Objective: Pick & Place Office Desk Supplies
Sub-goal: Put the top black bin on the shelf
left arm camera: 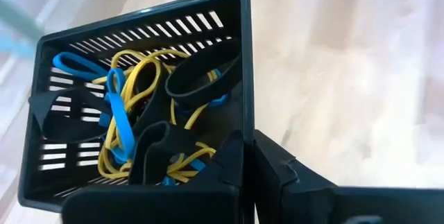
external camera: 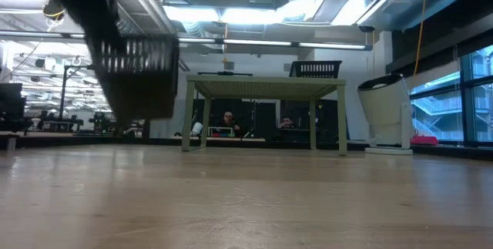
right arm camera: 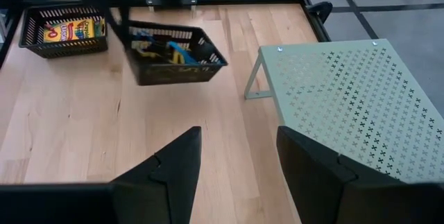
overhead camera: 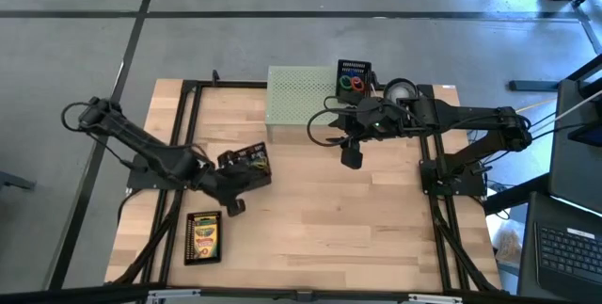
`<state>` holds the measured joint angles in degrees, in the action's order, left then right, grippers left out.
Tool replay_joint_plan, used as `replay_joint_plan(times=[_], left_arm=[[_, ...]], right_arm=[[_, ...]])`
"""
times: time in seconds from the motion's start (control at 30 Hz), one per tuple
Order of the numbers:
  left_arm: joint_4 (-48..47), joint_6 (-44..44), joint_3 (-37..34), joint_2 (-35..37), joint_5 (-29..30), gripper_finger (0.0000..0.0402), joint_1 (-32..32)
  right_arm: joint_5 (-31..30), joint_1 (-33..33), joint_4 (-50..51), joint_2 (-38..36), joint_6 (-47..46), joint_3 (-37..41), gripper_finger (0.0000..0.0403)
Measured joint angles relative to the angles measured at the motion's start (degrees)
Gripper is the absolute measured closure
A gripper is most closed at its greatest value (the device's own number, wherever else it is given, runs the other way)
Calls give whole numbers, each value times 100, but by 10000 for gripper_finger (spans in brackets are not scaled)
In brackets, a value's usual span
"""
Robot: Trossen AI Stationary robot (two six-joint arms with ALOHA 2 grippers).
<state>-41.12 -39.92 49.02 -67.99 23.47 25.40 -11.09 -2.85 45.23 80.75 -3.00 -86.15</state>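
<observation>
The middle and near right of the table [overhead camera: 376, 229] lie bare, open to pass. A green riser [overhead camera: 299, 97] blocks the far edge. A lifted basket [overhead camera: 246, 165] and a tray [overhead camera: 203, 238] crowd the left.

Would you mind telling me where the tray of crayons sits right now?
In the high view, the tray of crayons rests on the table's left front area, just in front of the left tool, which holds a mesh basket of rubber bands.
</observation>
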Motion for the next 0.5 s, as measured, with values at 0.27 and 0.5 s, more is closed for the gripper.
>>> replay_joint_plan(times=[0.27, 0.5], left_arm=[[16, 1038, 881, -2, 707, 398, 850], [29, 2617, 1464, -4, 1581, 398, 835]], right_arm=[[2, 0, 0, 0, -120, 0, 211], [2, 0, 0, 0, -267, 0, 211]])
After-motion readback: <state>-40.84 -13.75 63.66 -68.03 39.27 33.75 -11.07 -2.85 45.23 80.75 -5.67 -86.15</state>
